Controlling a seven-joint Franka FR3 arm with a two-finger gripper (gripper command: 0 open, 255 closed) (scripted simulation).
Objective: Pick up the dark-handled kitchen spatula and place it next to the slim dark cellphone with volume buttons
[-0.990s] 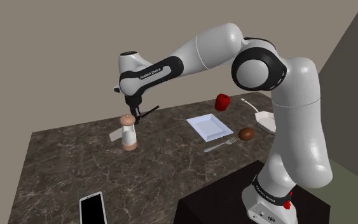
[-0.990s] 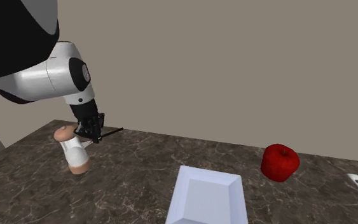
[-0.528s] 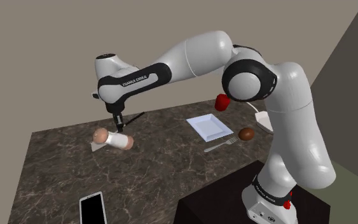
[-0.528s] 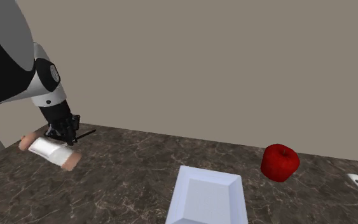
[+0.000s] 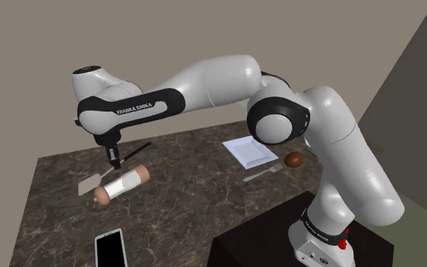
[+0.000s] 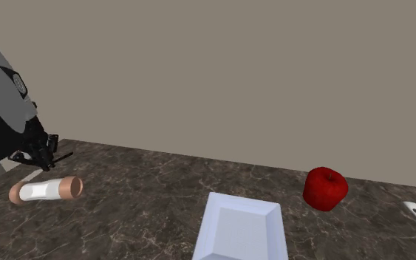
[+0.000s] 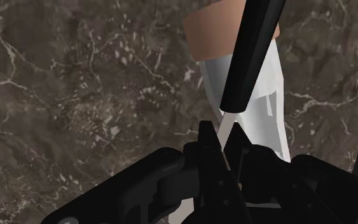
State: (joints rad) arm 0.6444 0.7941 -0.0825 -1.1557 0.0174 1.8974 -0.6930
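Observation:
My gripper (image 5: pixel 114 158) is shut on the thin neck of the spatula, over the left part of the dark marble counter (image 5: pixel 189 205). The spatula's black handle (image 5: pixel 137 149) sticks out toward the wall and its pale blade (image 5: pixel 90 184) hangs low on the other side. In the wrist view the fingers (image 7: pixel 204 141) pinch the white neck and the handle (image 7: pixel 250 51) runs away from the gripper (image 7: pixel 225 137). The gripper (image 6: pixel 40 151) and handle (image 6: pixel 62 156) show at the second exterior view's left. The dark cellphone (image 5: pixel 111 248) lies flat near the front edge.
A white shaker with brown ends (image 5: pixel 124 184) lies on its side just below the gripper, also seen as shaker (image 6: pixel 43 190) and shaker (image 7: pixel 260 108). A white square plate (image 5: pixel 249 152), fork (image 5: pixel 263 174) and brown egg-like thing (image 5: pixel 294 159) lie right. A red apple (image 6: pixel 325 187) sits by the wall.
The arm swung to the shoulder view's left with the spatula. The shaker, upright a second ago, was knocked over and has rolled toward the front edge.

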